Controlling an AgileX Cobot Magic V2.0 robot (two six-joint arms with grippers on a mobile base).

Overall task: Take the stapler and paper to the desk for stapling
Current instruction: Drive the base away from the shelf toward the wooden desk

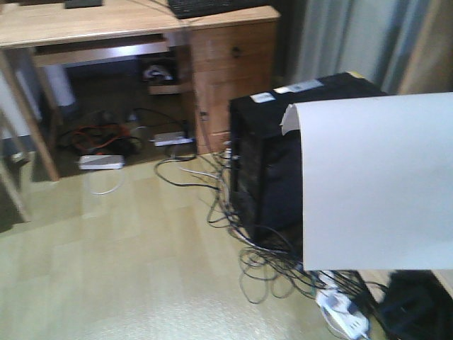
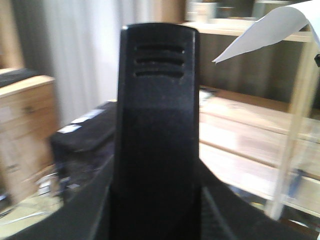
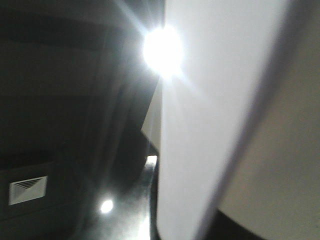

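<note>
Far left: light wooden desk, with black computer tower near it. Hanging mid-air at right, well apart from desk: paper, pinched by right gripper. Standing upright, clamped in left gripper: stapler.

The left gripper has two smooth black plastic fingers. They look thick, rounded and a little shiny, with blurry edges.
</note>
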